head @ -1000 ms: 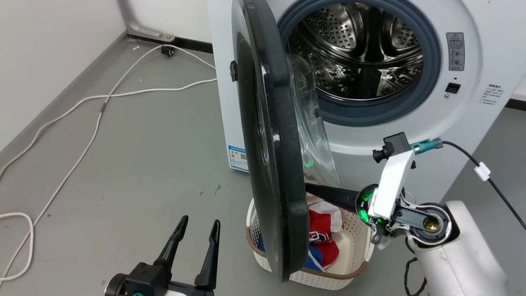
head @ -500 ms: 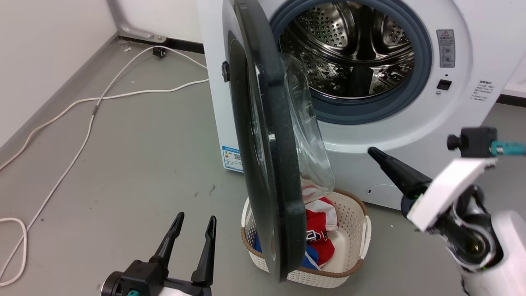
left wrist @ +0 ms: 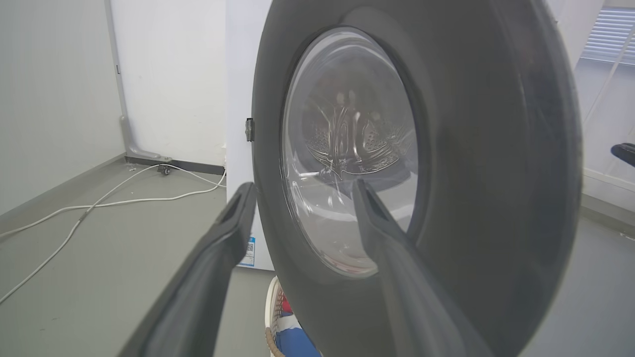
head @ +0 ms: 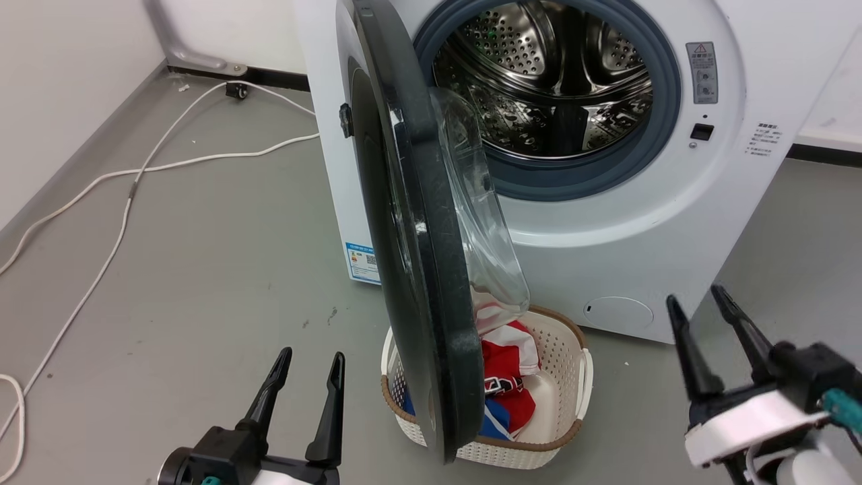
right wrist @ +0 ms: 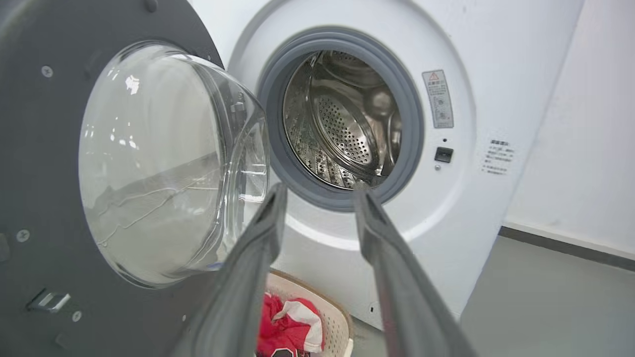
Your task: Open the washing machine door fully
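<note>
Since a second ago the right claw has been drawn back from under the washing machine door to the lower right, where it is held open and empty, well apart from the door. The left claw is likewise spread open with nothing gripped, facing the door's outer side. The door is seen edge-on, partly open, hinged at the left of the washing machine, above a cream basket of red clothing.

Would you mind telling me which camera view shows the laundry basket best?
The head view: the basket sits below the door, most of its rim visible. The right wrist view shows one corner with red cloth; the left wrist view, a sliver.
</note>
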{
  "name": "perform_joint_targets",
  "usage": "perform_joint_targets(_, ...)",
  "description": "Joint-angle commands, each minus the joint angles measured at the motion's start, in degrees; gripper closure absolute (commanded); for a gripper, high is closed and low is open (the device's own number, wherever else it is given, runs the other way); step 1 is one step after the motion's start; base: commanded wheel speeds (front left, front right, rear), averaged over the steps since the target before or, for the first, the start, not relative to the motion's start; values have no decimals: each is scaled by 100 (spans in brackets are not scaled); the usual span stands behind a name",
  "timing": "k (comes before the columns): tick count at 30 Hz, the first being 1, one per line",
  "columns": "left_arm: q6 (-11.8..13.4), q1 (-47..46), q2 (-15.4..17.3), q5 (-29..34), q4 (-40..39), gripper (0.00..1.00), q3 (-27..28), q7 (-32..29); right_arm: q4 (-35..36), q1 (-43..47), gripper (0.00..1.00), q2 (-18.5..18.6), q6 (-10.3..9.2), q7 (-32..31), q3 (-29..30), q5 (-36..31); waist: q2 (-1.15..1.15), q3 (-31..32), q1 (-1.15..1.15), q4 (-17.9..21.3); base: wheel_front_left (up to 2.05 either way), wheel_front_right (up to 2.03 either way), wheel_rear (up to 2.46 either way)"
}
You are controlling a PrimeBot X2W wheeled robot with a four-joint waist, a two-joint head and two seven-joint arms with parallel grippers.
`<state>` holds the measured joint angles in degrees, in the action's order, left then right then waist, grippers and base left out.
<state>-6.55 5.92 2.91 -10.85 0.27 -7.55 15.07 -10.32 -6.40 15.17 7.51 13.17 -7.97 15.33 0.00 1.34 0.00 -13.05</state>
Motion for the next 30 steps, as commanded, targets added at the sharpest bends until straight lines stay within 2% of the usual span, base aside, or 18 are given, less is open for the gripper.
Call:
perform_joint_targets(1, 4, 33, -5, -20, -6, 0, -1, 16, 60, 172, 0, -170, -4, 90, 151, -247, 0, -1, 0, 16, 0, 0, 0)
perform_joint_targets(6, -8, 36, -5, -19, 39, 0, -15, 16, 349, 594, 0, -770, -4, 202, 606, -864, 0, 3, 0, 29, 0, 0, 0)
perform_joint_targets(12, -19, 32, -5, -29, 95, 0, -41, 16, 812, 962, 0, -1149, -4, 200, 946, -1157, 0, 3, 0, 41, 0, 0, 0)
perform_joint_targets(30, -38, -14, -5, 38, 183, 0, -96, 16, 863, 1126, 0, -1238, -4, 203, 872, -1013, 0, -24, 0, 30, 0, 0, 0)
